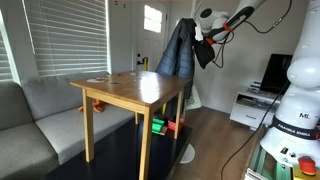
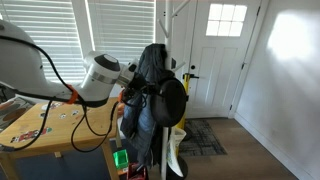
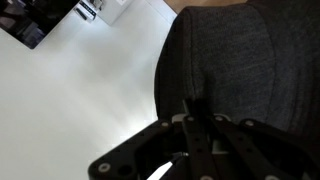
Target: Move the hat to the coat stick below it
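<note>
My gripper holds a dark hat at the coat stand (image 2: 163, 20), in both exterior views (image 1: 204, 54) (image 2: 172, 100). A grey-blue jacket (image 1: 177, 52) (image 2: 148, 112) hangs on the same stand beside it. My gripper (image 1: 207, 38) (image 2: 128, 88) is up at the stand, level with the hat's top. In the wrist view dark grey fabric (image 3: 240, 60) fills the right half, and my gripper's fingers (image 3: 195, 108) are closed together on its edge. The pegs show above the clothes.
A wooden table (image 1: 130, 90) stands in front of the stand, with red and green toys (image 1: 160, 125) beneath it. A grey sofa (image 1: 40, 115) is beside it. A white door (image 2: 220, 50) is behind the stand. A low white cabinet (image 1: 252, 102) is nearby.
</note>
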`<act>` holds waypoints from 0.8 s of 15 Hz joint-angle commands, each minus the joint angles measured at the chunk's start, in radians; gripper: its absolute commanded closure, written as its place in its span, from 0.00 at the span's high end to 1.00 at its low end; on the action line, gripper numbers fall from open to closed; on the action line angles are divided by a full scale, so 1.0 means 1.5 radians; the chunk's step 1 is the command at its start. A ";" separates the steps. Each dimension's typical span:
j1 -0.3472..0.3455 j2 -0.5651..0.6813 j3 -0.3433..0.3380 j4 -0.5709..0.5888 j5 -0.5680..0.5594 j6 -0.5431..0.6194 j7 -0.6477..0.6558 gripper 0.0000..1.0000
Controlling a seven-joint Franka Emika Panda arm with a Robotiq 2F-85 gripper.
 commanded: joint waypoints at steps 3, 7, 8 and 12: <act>-0.006 0.038 0.002 0.047 0.009 0.032 -0.034 0.02; -0.009 0.064 0.003 0.074 0.022 0.041 -0.085 0.02; -0.010 0.068 0.004 0.077 0.035 0.046 -0.104 0.02; -0.008 0.071 0.007 0.066 0.072 0.060 -0.170 0.02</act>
